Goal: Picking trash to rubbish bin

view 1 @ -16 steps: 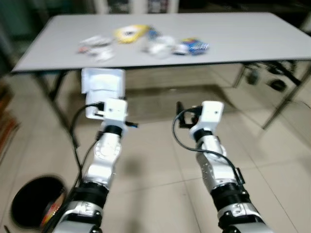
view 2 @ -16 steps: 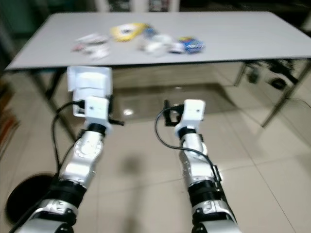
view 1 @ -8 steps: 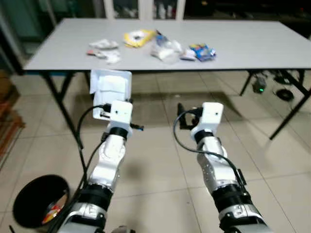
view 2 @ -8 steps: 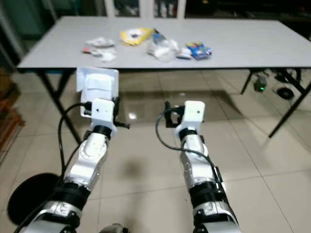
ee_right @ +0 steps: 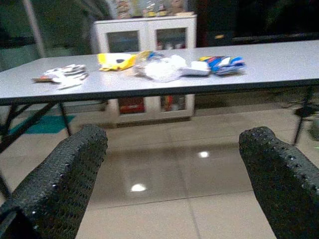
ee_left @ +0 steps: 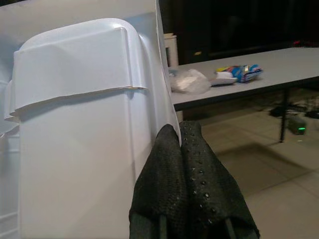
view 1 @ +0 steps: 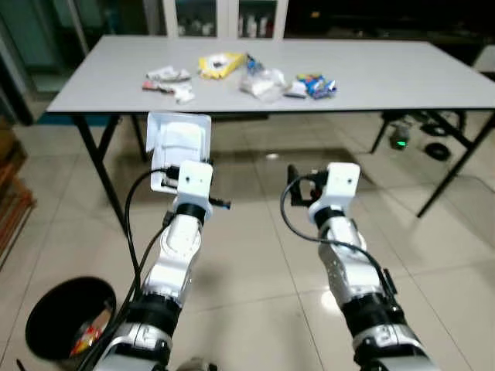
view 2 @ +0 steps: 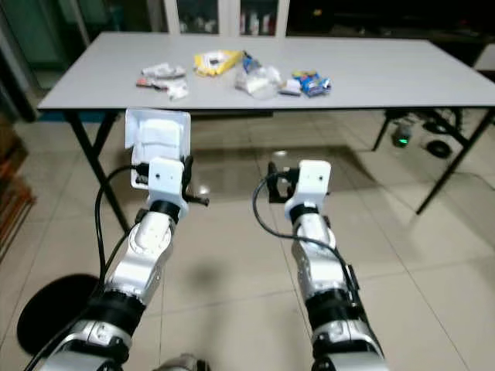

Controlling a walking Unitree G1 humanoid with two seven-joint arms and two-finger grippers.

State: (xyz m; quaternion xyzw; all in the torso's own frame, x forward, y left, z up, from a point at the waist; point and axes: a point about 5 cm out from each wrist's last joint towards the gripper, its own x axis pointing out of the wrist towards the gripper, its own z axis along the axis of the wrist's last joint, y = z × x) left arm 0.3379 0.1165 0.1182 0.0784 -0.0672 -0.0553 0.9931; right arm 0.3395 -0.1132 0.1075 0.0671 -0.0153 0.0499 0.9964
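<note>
My left gripper (ee_left: 179, 130) is shut on the edge of a white plastic food container (view 1: 179, 145), held upright at chest height in front of the table. My right gripper (ee_right: 174, 137) is open with nothing between its fingers (ee_right: 75, 169). It is raised beside the left one and points toward the table. On the grey table (view 1: 387, 77) lie a yellow packet (view 1: 219, 62), white crumpled wrappers (view 1: 166, 77), a clear plastic bag (view 1: 261, 79) and a blue packet (view 1: 319, 83). A black rubbish bin (view 1: 66, 317) with some trash inside stands on the floor at my lower left.
Black table legs (view 1: 100, 166) slant down at both ends of the table. Dark gear with a green light (view 1: 399, 141) sits under its right side. A white cabinet (ee_right: 144, 37) stands behind the table. Tiled floor (view 1: 255, 247) lies between me and the table.
The whole picture has shifted and sharpened as the camera moved; the table now looks a little farther off. Both arms keep their pose, and the left still holds the white container.
</note>
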